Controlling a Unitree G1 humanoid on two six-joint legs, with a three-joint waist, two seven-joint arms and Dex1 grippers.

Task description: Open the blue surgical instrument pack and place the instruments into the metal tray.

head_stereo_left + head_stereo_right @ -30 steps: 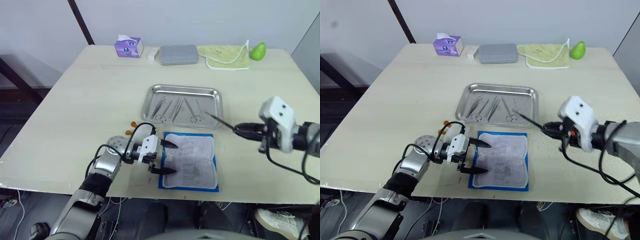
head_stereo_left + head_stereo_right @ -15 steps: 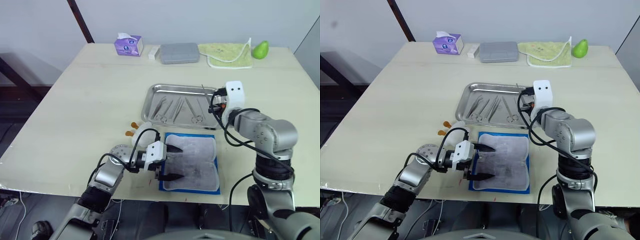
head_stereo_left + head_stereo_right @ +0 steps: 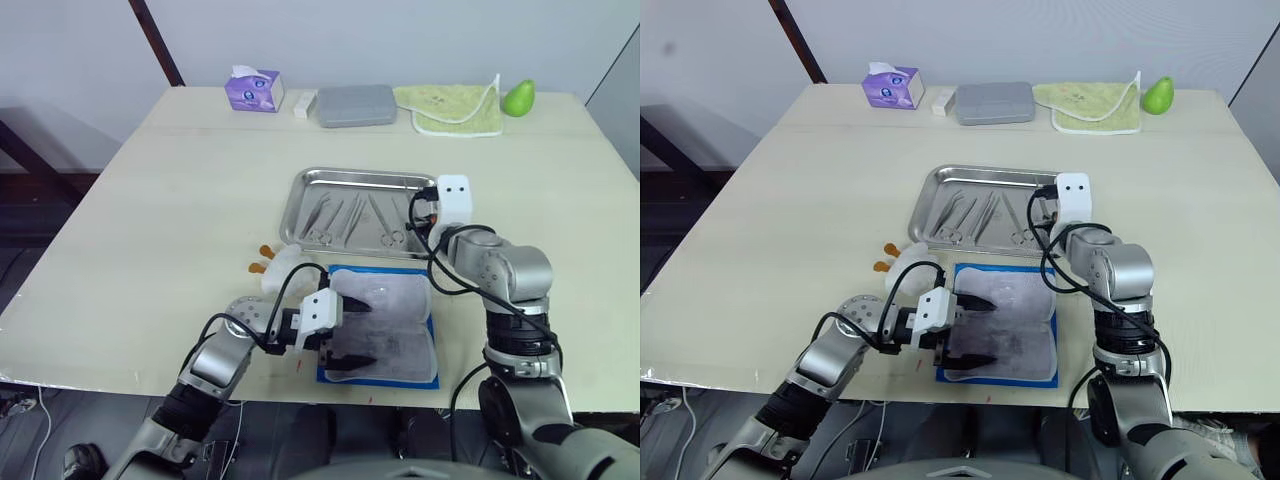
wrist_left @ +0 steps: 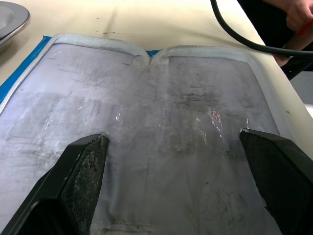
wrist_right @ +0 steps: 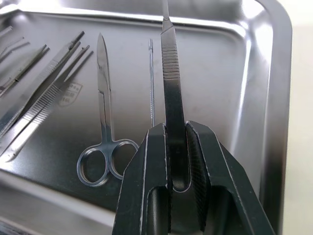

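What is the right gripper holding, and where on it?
The right gripper pinches a scalpel handle by its near end, over the metal tray.

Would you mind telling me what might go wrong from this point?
1. The right tool grips a flat handle above the metal tray; released from there, it could land across the scissors and thin probe.
2. The open left tool hangs just over the pack's lining and could snag it.

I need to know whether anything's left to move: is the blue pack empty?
Empty, as far as visible: the blue pack lies spread open, its grey lining bare between the left gripper's open fingers.
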